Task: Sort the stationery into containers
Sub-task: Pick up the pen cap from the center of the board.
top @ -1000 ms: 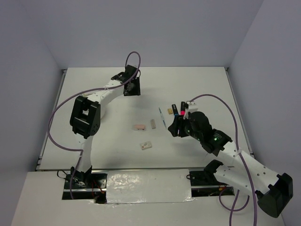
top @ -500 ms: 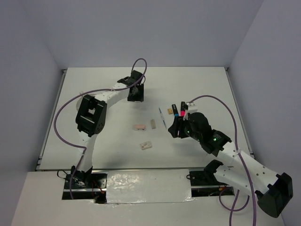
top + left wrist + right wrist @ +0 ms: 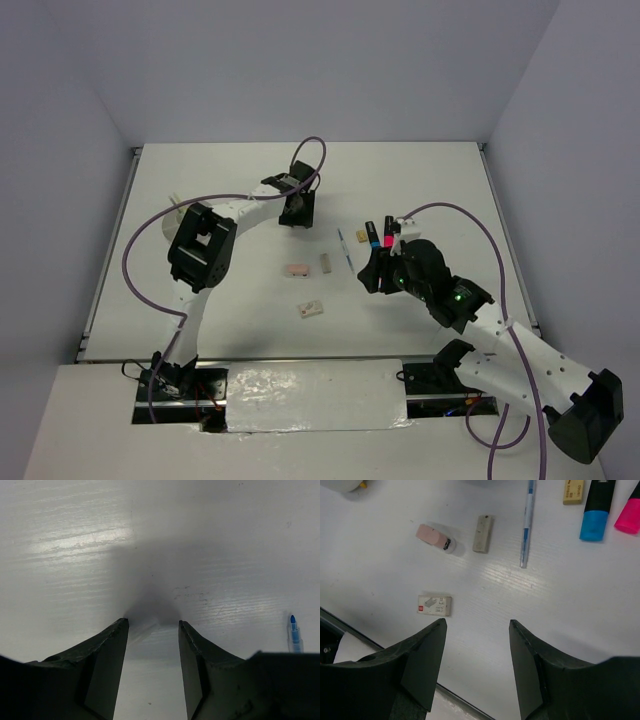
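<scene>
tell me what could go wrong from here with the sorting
1. The blue highlighter and pink highlighter lie close side by side; a claw closing on one may knock the other.
2. Left claw and right claw, both open and empty, hang near the same pen; the arms might collide.
3. The tub sits far left, partly behind the left arm, so carried pieces could slip on the way.

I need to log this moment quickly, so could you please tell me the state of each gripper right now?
Left gripper: open, holding nothing.
Right gripper: open, holding nothing.
</scene>
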You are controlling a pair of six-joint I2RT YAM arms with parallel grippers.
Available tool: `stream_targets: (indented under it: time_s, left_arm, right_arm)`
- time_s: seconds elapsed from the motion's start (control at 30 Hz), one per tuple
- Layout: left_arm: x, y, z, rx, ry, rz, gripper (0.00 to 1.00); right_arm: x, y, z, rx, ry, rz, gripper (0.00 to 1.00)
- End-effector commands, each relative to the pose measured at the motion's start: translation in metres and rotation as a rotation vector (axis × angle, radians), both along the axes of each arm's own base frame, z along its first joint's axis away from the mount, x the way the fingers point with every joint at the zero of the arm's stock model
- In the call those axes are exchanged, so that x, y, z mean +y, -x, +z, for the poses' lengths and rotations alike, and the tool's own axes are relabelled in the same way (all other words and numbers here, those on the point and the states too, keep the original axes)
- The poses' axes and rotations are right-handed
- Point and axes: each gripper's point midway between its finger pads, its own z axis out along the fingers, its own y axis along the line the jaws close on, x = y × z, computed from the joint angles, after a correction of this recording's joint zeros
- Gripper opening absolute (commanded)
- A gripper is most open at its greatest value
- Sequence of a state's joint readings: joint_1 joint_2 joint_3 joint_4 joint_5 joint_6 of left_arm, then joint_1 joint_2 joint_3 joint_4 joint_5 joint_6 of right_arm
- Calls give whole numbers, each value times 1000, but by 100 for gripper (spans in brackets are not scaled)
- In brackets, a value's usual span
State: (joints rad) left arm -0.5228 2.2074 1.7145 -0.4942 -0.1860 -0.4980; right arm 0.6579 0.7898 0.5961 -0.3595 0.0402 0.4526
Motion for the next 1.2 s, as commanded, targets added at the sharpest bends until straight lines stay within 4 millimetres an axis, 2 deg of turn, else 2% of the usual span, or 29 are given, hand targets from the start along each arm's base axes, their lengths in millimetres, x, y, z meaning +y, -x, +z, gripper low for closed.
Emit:
stream_targets:
  time_s: [0.0,0.2,0.63,0.7,1.07,1.17]
  left_arm:
    - [-3,-2,-2,-8,-12,-24,57]
    - [0,-3,-3,-7,-41,-36,56]
    - [20,14,-6,27,-119,-30,53]
    - [21,15,-7,33,-128,-40,48]
    - [27,24,-14,74,-174,-68,40]
    - [32,31,-19,91,-193,-60,28]
  right_arm:
    - [1,-3,8,-28,-25,-6,61]
    - [1,-3,9,-31,-26,-1,61]
    - [5,-3,13,-34,-46,7,61]
    - [5,-4,14,-35,-48,4,61]
    - [8,-3,13,-31,-63,10,61]
    - [8,-4,12,-29,-68,8,61]
